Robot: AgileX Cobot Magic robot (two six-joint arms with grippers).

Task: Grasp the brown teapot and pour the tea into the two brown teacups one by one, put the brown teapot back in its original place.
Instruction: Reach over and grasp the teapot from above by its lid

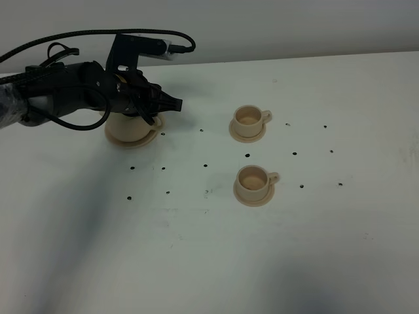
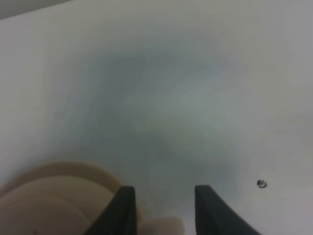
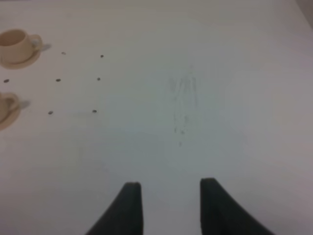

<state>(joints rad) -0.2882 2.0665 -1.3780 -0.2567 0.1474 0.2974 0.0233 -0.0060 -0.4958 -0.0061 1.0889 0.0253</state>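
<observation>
The brown teapot [image 1: 128, 129] stands at the back left on its tan saucer [image 1: 145, 141], mostly covered by my left arm. My left gripper [image 1: 173, 103] hovers just over it, fingers pointing right. In the left wrist view the teapot [image 2: 54, 196] fills a corner and a small tan part of it lies between the open left gripper [image 2: 164, 188] fingers. The two brown teacups, far one [image 1: 249, 118] and near one [image 1: 253, 180], sit on their saucers right of centre. The right wrist view shows both cups [image 3: 14, 43] [image 3: 6, 107] far from my open, empty right gripper [image 3: 168, 183].
Small dark dots [image 1: 205, 165] mark the white tabletop [image 1: 196, 248] between the teapot and the cups. The table's far edge [image 1: 294, 57] runs behind the cups. My right arm is outside the exterior view.
</observation>
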